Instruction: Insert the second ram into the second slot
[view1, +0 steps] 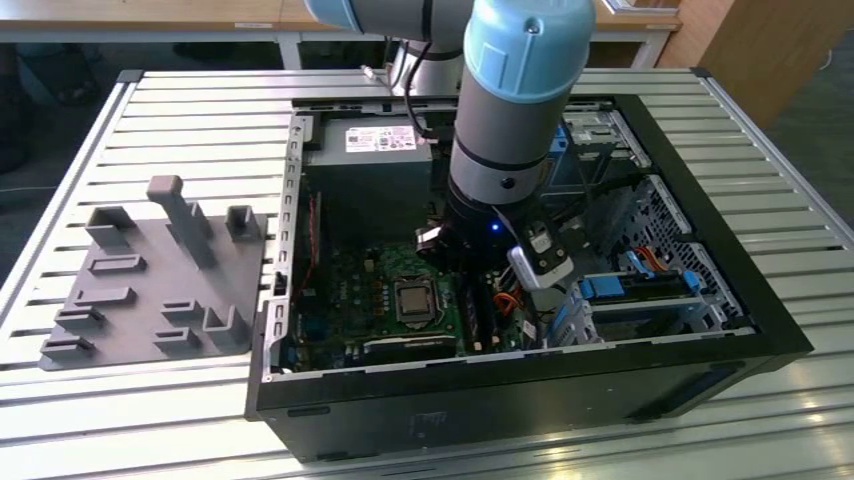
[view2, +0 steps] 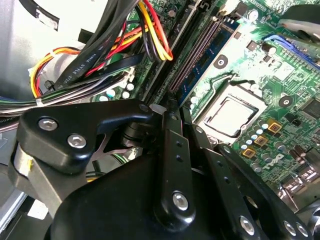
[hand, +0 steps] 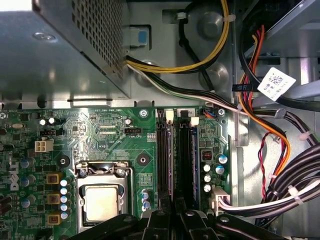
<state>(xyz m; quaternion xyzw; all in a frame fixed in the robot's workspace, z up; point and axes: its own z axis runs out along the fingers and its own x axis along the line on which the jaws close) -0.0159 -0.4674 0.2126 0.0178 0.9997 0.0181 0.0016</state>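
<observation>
My gripper (view1: 514, 290) is down inside the open computer case (view1: 534, 390), right over the two memory slots (hand: 173, 150) beside the CPU socket (hand: 102, 201). In both wrist views its black fingers (hand: 162, 222) stand pressed close together, and nothing shows between them. The second wrist view has the fingertips (view2: 162, 107) just short of the slots' near end. There a thin blue ram stick (view2: 212, 50) with dark chips stands seated in the slot next to an empty black slot (view2: 192, 57). I cannot tell whether this stick is the second ram.
The power supply (view1: 374, 160) fills the case's far corner, and bundles of cables (hand: 272, 150) run close beside the slots. A drive bay with blue latches (view1: 641, 285) is on the exterior view's right. A grey fixture plate (view1: 147, 280) lies on the slatted table at the exterior view's left.
</observation>
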